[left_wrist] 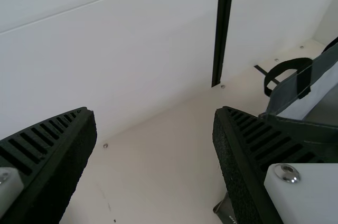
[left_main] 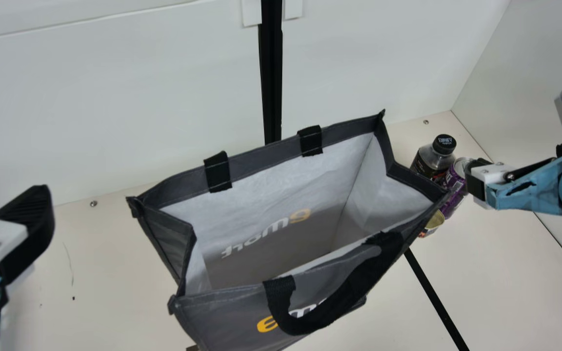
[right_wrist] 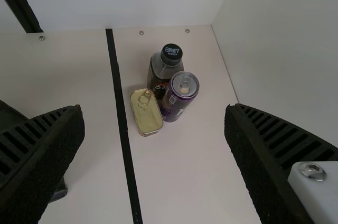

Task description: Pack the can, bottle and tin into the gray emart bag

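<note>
Just a boxy, white-lined gray bag [left_main: 227, 309]

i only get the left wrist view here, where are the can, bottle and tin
Observer: The can, bottle and tin are grouped together, to the right of the bag in the main view.
Operator: ok which way up is the tin
Observer: Its ring pull faces up.
Operator: anything in the right gripper yet
Observer: No, its fingers are wide apart with nothing between them.
</note>
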